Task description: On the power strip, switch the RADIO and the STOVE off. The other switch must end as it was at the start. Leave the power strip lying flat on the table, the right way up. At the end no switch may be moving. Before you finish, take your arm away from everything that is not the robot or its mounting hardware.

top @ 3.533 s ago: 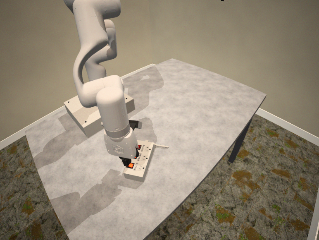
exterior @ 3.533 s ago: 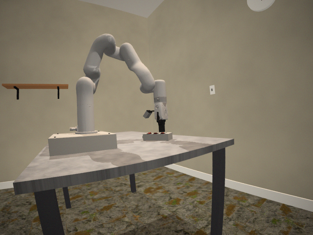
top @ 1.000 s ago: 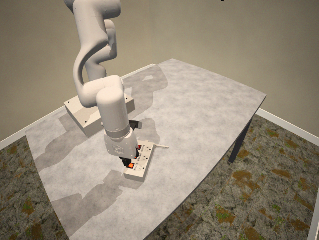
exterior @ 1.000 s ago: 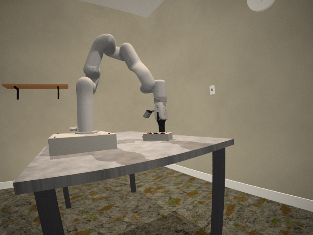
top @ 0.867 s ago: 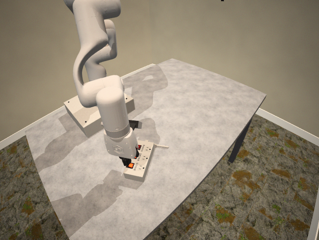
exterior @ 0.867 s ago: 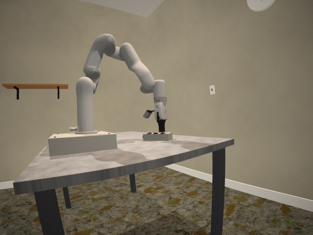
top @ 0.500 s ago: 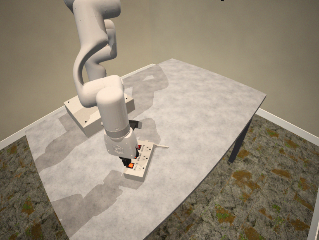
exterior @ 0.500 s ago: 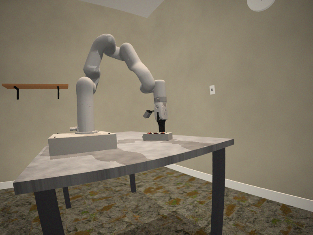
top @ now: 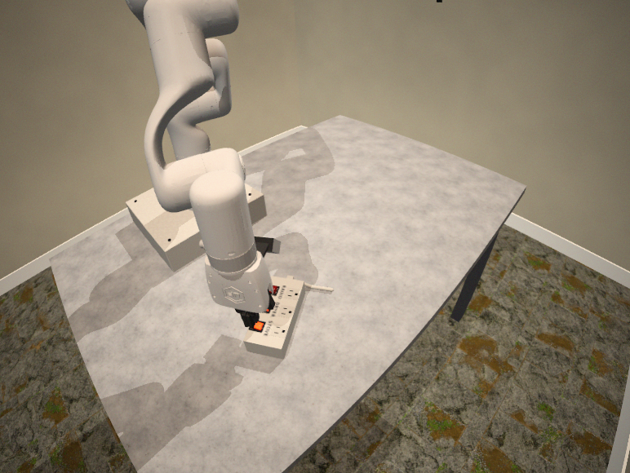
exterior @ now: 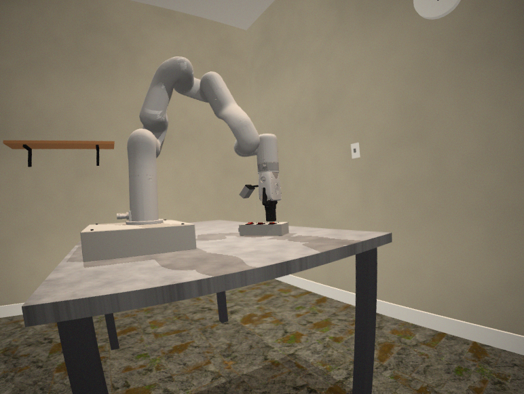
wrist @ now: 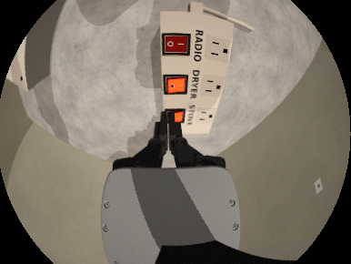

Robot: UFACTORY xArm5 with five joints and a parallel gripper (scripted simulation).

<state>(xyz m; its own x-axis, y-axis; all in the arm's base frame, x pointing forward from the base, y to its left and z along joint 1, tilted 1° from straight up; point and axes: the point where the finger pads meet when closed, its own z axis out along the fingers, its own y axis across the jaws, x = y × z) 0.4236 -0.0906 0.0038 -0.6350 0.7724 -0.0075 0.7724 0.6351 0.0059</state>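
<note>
A cream power strip [wrist: 193, 72] lies flat beneath the pincer [wrist: 168, 128]; RADIO switch [wrist: 175, 45] dark red, STOVE switch [wrist: 178, 116] glowing orange at the fingertips.
</note>
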